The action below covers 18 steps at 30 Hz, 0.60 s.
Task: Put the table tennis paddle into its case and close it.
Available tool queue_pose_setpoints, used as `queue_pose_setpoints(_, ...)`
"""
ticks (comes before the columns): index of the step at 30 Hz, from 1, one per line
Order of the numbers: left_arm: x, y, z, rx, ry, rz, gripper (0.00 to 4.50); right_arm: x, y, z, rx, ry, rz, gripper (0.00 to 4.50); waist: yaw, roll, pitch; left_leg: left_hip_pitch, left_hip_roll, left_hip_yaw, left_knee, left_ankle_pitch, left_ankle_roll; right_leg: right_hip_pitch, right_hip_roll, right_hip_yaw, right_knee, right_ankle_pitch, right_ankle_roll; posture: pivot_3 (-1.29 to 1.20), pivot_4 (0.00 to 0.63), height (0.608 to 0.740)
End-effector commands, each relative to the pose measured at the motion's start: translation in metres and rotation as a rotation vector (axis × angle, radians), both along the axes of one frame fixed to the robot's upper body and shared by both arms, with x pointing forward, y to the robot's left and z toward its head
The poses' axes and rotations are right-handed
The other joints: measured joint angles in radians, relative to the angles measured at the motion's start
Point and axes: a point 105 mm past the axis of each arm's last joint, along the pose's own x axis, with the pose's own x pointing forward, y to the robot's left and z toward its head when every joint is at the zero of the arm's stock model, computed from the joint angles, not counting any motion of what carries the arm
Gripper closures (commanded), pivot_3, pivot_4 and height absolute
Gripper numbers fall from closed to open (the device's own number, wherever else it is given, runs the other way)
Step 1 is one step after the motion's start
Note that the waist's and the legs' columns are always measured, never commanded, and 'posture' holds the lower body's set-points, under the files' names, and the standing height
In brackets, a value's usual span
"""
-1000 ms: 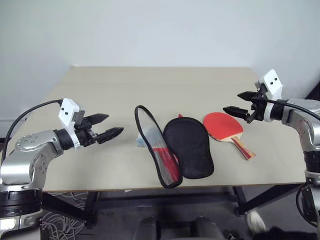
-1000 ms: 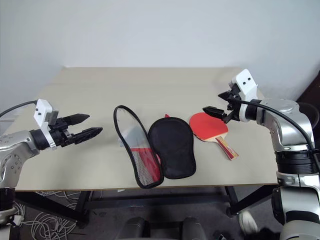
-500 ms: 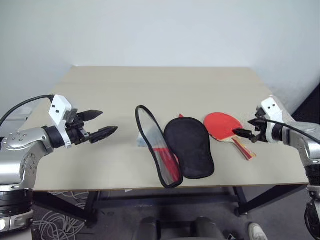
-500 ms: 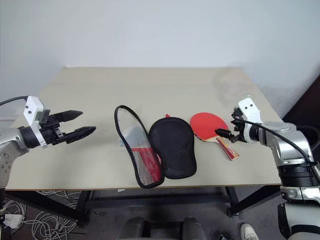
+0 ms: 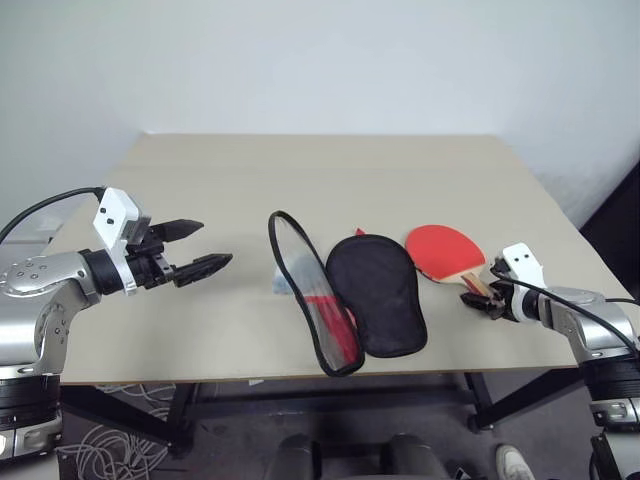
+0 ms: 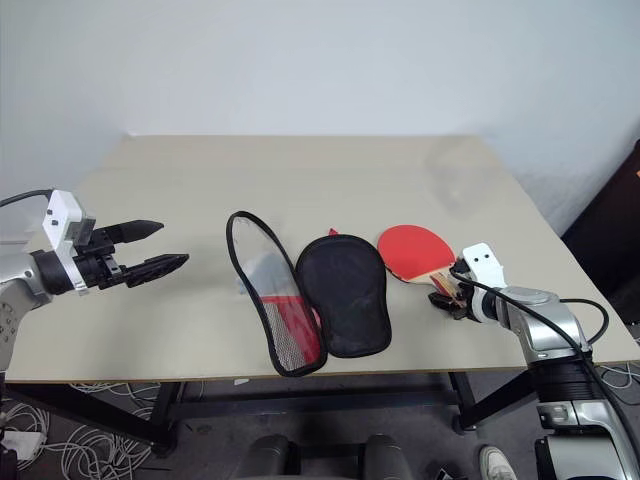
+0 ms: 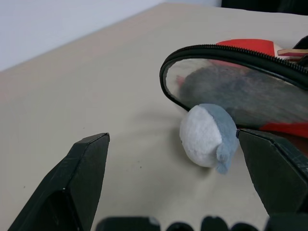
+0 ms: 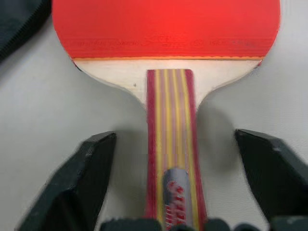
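- Table tennis paddle lay flat on the worktop, at 3 o'clock of the unzipped case.
- Right claw straddled the handle, fingers apart, not gripping.
- Left claw hovered apart at the case's 9 o'clock.

The table is a pale sandy beige. The table tennis paddle has a bright red face with a thin orange line along its edge. Below that is light wood, and the handle has dark red and yellow stripes with a small silver and red label. The case lies open and is black inside. Its raised flap has a black zipper rim around a shiny grey inside, with red showing low down. Beside the flap sits a small soft thing, white and blue-grey. Both grippers have black fingers and white blocks on top.
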Motion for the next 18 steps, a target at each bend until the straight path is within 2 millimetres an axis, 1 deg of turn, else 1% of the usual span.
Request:
queue_pose_setpoints(1, 0.002, -0.001, 0.012, 0.032, -0.045, -0.012, 0.0, 0.003, -0.008, 0.006, -0.003, -0.036, -0.072, 1.91, 0.0, 0.0, 0.0, 0.0, 0.0, 0.0, 0.0, 0.0, 0.0, 0.0, 0.0, 0.0, 0.0, 0.0, 0.0, 0.0, 0.0, 0.74)
queue_pose_setpoints(2, 0.002, -0.001, 0.012, 0.033, -0.043, -0.014, 0.0, 0.004, -0.007, 0.007, 0.004, -0.045, -0.082, 2.3, 0.0, 0.0, 0.0, 0.0, 0.0, 0.0, 0.0, 0.0, 0.0, 0.0, 0.0, 0.0, 0.0, 0.0, 0.0, 0.0, 0.0, 0.74)
queue_pose_setpoints(3, 0.002, -0.001, 0.012, 0.035, -0.042, -0.015, 0.0, 0.005, -0.004, 0.009, 0.019, -0.059, -0.093, 2.6, 0.001, 0.0, 0.0, 0.0, 0.0, 0.0, 0.0, 0.0, 0.0, 0.0, 0.0, 0.0, 0.0, 0.0, 0.0, 0.0, 0.0, 0.74)
queue_pose_setpoints(5, 0.004, -0.001, 0.012, 0.037, -0.041, -0.016, 0.0, 0.01, 0.0, 0.019, 0.042, -0.106, -0.113, 3.27, 0.002, 0.0, 0.0, 0.0, 0.0, 0.0, 0.0, 0.0, 0.0, 0.0, 0.0, 0.0, 0.0, 0.0, 0.0, 0.0, 0.0, 0.74)
queue_pose_setpoints(7, 0.006, -0.002, 0.012, 0.042, -0.041, -0.02, 0.0, 0.014, 0.007, 0.032, 0.092, -0.149, -0.134, 3.27, 0.002, 0.0, 0.0, 0.0, 0.0, 0.0, 0.0, 0.0, 0.0, 0.0, 0.0, 0.0, 0.0, 0.0, 0.0, 0.0, 0.0, 0.74)
queue_pose_setpoints(9, 0.007, -0.004, 0.01, 0.044, -0.035, -0.033, 0.0, 0.019, 0.026, 0.052, 0.175, -0.218, -0.137, 3.27, -0.001, 0.0, 0.0, 0.0, 0.0, 0.0, 0.0, 0.0, 0.0, 0.0, 0.0, 0.0, 0.0, 0.0, 0.0, 0.0, 0.0, 0.74)
queue_pose_setpoints(11, 0.008, -0.005, 0.009, 0.045, -0.033, -0.038, 0.0, 0.019, 0.038, 0.062, 0.216, -0.246, -0.132, 3.27, -0.003, 0.001, 0.001, -0.001, 0.001, 0.001, -0.001, 0.0, 0.0, -0.003, 0.002, 0.002, 0.001, 0.0, 0.0, 0.0, 0.0, 0.74)
queue_pose_setpoints(15, 0.01, -0.009, 0.006, 0.044, -0.031, -0.048, 0.0, 0.009, 0.097, 0.082, 0.327, -0.277, -0.056, 3.27, -0.001, 0.001, 0.0, -0.001, 0.001, 0.0, -0.001, 0.0, 0.0, -0.003, 0.002, 0.002, 0.002, 0.0, 0.0, 0.0, 0.0, 0.74)
queue_pose_setpoints(16, 0.01, -0.01, 0.005, 0.044, -0.031, -0.049, 0.0, 0.006, 0.107, 0.084, 0.337, -0.271, -0.048, 3.27, -0.001, 0.001, 0.0, -0.001, 0.001, 0.001, -0.001, 0.0, 0.0, -0.003, 0.002, 0.002, 0.002, 0.0, 0.0, 0.0, 0.0, 0.74)
queue_pose_setpoints(18, 0.01, -0.011, 0.004, 0.043, -0.03, -0.052, 0.0, 0.001, 0.118, 0.082, 0.343, -0.246, -0.054, 3.27, 0.001, 0.001, 0.0, -0.001, 0.001, 0.0, -0.001, 0.0, 0.0, -0.003, 0.002, 0.002, 0.002, 0.0, 0.0, 0.0, 0.0, 0.74)
